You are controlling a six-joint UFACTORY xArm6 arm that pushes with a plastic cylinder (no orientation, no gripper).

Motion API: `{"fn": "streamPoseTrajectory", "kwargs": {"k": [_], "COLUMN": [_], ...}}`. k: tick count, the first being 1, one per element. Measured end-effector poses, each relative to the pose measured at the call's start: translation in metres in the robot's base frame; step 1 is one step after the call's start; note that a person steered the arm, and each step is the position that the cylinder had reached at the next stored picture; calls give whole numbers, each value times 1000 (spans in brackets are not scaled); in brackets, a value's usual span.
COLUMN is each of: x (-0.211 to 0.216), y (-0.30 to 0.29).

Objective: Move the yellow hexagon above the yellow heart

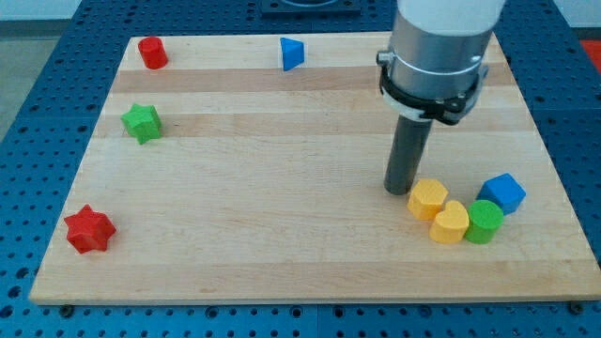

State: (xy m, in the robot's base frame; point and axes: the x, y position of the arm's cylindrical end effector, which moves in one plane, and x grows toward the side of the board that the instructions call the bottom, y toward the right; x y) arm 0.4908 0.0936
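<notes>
Blue pegboard is seen around a pale wooden bench (282,207). No gripper is fitted, so nothing is grasped: the arm (439,52) ends in a dark rod, and my tip (402,191) is set down right of the bench's middle, just up and left of the yellow hexagon (427,199), close to touching. Against the hexagon's lower right lies the yellow heart (450,222), with a green cylinder (485,222) touching it and a blue cube (503,192) beyond. A red star (89,229) lies near the bottom-left corner, a green star (142,122) by the left edge, a red block (152,53) at the top-left corner, and a blue triangle (292,53) by the top edge.
</notes>
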Motion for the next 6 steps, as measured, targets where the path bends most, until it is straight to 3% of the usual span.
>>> {"fn": "streamPoseTrajectory", "kwargs": {"k": [2, 5, 6], "x": [42, 37, 37], "y": [-9, 31, -21]}}
